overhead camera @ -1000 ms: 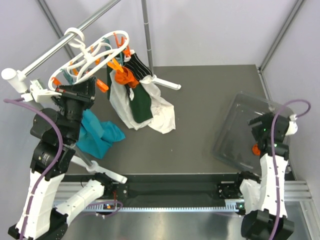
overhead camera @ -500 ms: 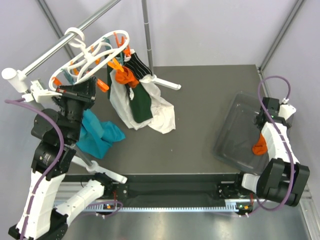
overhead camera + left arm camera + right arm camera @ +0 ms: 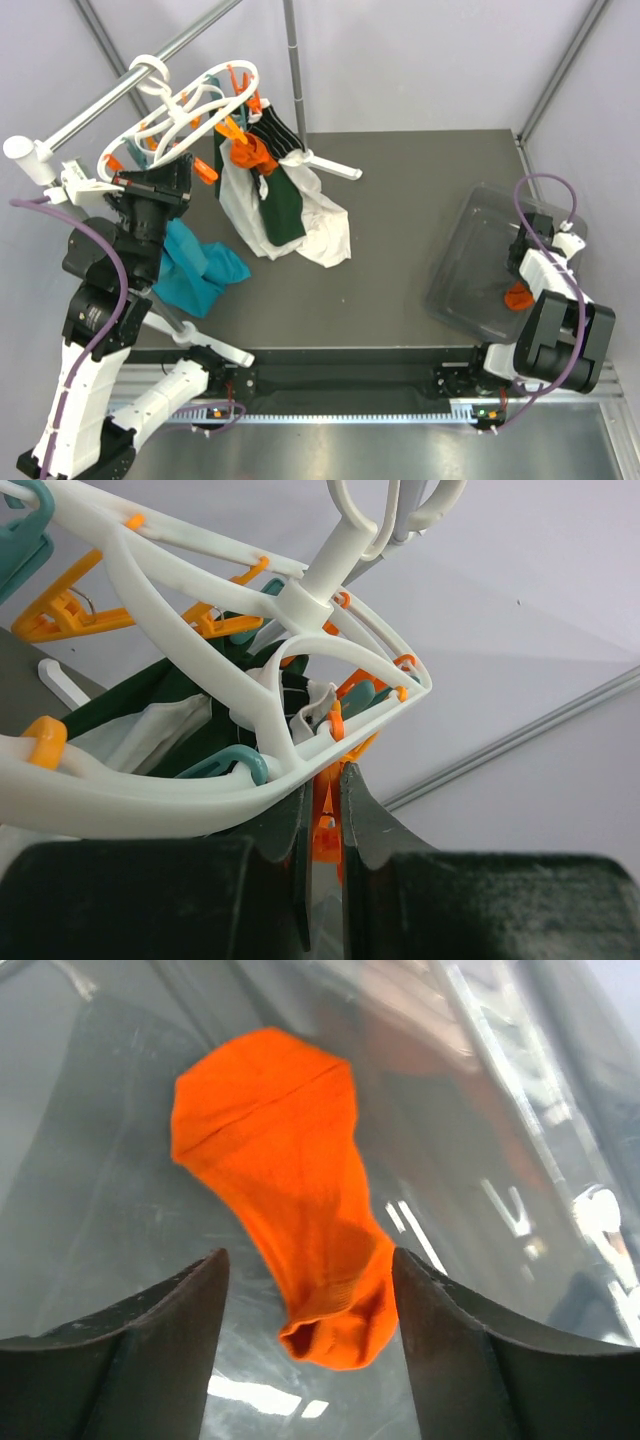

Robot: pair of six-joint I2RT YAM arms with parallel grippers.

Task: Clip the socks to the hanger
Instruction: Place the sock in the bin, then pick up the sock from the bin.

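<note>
Wide-spread right gripper (image 3: 309, 1260) over the orange sock (image 3: 275, 1160); left gripper (image 3: 325, 777) pinched on an orange clip (image 3: 327, 830).
The orange sock lies flat, alone in the clear bin (image 3: 470, 235) at the table's (image 3: 400, 190) right side. The clip hangs under the white hanger (image 3: 200, 795), where a striped sock (image 3: 275, 135) already hangs.

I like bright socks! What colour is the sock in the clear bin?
The sock is plain bright orange, seen best in the right wrist view.
</note>
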